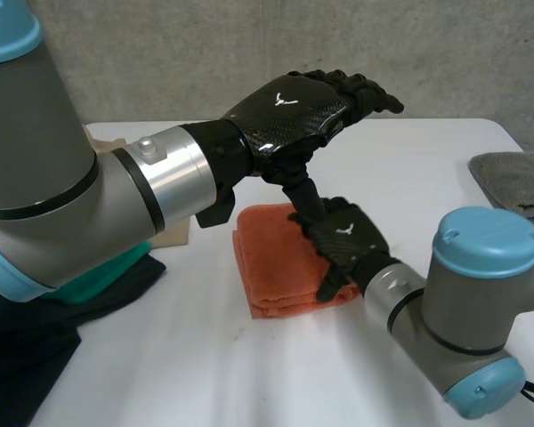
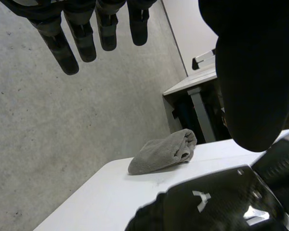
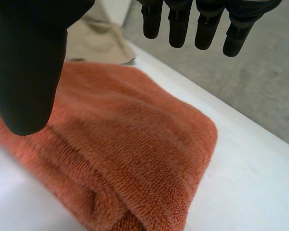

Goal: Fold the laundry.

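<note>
The orange towel point(image 1: 269, 258) lies folded in the middle of the surface point(image 1: 205, 365), so this fold looks finished. The right hand point(image 1: 347, 242) sits over its right side and the left hand point(image 1: 289, 111) hangs above, both with fingers point(image 3: 179, 29) straight, apart and empty. The next move probably calls for reaching to the grey cloth point(image 1: 516, 178) at the far right.

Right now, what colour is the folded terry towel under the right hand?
Orange towel; best in right wrist view.

Black left hand point(image 1: 289, 111), right hand point(image 1: 347, 240) — white emblems point(image 1: 286, 100) — grey arms point(image 1: 36, 169), light-blue caps point(image 1: 485, 236).
</note>
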You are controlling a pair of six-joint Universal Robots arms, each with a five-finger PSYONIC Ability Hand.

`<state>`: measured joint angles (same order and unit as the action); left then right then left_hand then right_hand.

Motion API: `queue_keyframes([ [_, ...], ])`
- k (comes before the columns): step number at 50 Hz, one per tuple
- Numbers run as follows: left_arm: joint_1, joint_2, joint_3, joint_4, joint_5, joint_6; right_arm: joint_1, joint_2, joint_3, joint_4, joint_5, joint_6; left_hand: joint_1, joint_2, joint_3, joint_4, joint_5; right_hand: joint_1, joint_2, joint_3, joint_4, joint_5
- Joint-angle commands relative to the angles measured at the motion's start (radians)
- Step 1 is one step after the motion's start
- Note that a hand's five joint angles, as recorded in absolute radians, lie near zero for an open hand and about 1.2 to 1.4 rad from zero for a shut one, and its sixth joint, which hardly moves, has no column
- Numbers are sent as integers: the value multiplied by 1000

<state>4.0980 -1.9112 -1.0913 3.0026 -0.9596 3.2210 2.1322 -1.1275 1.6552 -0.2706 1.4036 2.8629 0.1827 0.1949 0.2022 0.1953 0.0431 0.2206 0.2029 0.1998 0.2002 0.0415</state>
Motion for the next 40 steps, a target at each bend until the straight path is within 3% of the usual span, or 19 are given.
queue_keyframes([
  [1, 1, 3, 1, -2, 1, -7, 41, 46, -5, 4, 8, -112, -8, -20, -28, -21, -43, -46, -28, -25, -26, -41],
  [21, 8, 8, -9, 2, -1, -12, 66, 164, -8, -160, 44, -184, -8, -20, -28, -21, -43, 127, 145, 148, 148, 132],
  [40, 36, 14, -27, 12, 12, -49, 63, 238, -77, -190, 49, -223, -8, -20, -28, -21, -43, 168, 186, 189, 189, 173],
])
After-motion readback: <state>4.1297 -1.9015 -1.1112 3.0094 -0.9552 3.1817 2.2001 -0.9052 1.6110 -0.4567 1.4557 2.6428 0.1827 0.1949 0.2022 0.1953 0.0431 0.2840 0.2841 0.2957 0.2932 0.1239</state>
